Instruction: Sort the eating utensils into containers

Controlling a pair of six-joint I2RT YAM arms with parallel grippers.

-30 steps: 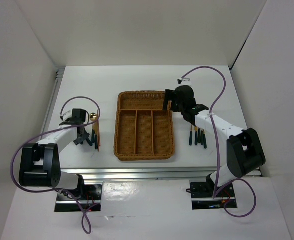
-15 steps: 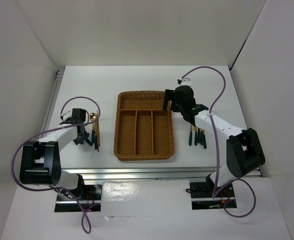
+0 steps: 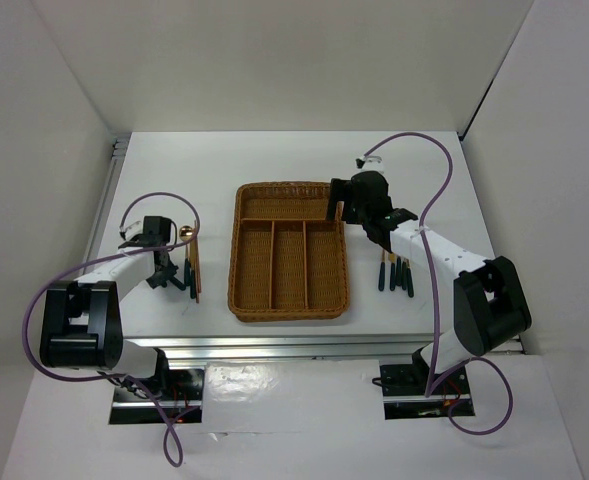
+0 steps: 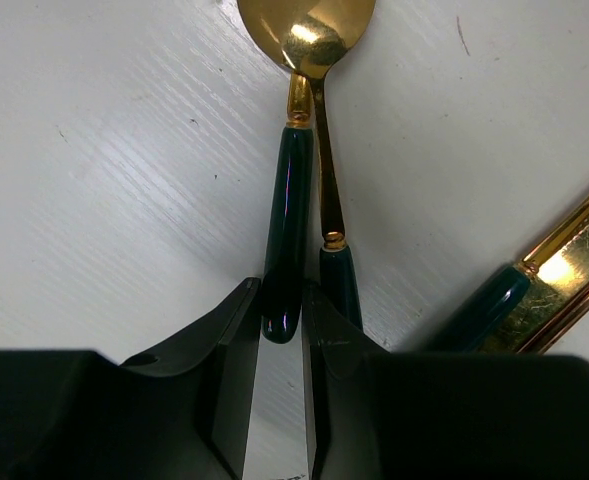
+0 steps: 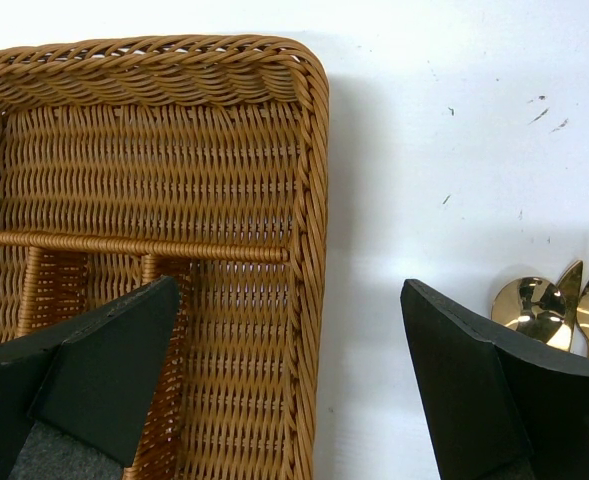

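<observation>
The brown wicker tray (image 3: pixel 289 187) lies mid-table with its slots empty. My left gripper (image 3: pixel 166 272) is shut on the handle end of a spoon (image 4: pixel 292 190) with a dark green handle and a gold bowl. The spoon lies on the table to the left of the tray, with a second spoon (image 4: pixel 340 282) beside it. More cutlery and copper chopsticks (image 3: pixel 196 268) lie beside them. My right gripper (image 3: pixel 339 208) is open and empty above the tray's far right corner (image 5: pixel 309 200). It straddles the rim there.
A second group of green-handled cutlery (image 3: pixel 396 272) lies right of the tray. Its gold spoon and fork heads (image 5: pixel 529 305) show in the right wrist view. The table ends in a metal rail (image 3: pixel 274 342) at the near edge, and white walls enclose it.
My left gripper has edged slightly toward the far side at the spoon pile. The right arm has not moved.
</observation>
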